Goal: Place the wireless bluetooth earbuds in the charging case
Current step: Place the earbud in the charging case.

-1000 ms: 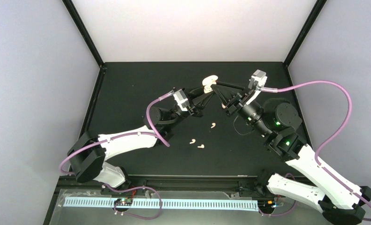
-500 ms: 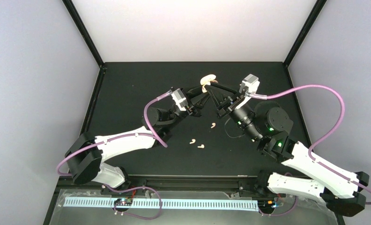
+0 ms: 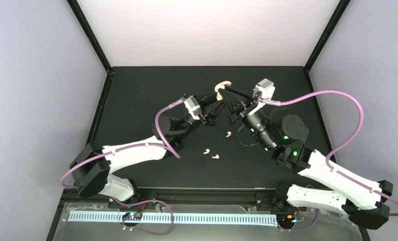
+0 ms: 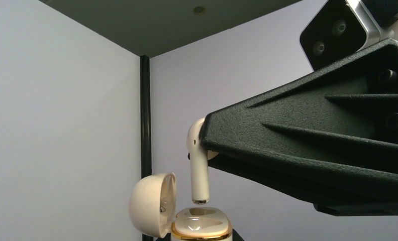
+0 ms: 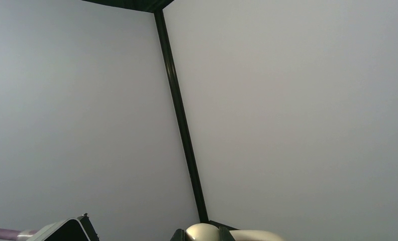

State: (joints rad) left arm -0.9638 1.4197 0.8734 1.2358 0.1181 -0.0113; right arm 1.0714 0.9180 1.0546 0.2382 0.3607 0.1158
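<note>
Right jaws with earbud (image 4: 198, 165) above open case (image 4: 201, 230)

A black table (image 3: 136, 100) sits enclosed by plain pale walls (image 3: 207, 30) and black corner posts (image 3: 89, 35).

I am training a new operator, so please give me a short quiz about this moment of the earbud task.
1. True or false: the lid of the charging case is closed.
2. Which gripper pinches the earbud just above the case? A) left B) right C) neither
3. How many loose earbuds lie on the table?
Key: 1 false, it stands open. 2 B, the right gripper. 3 three.
</note>
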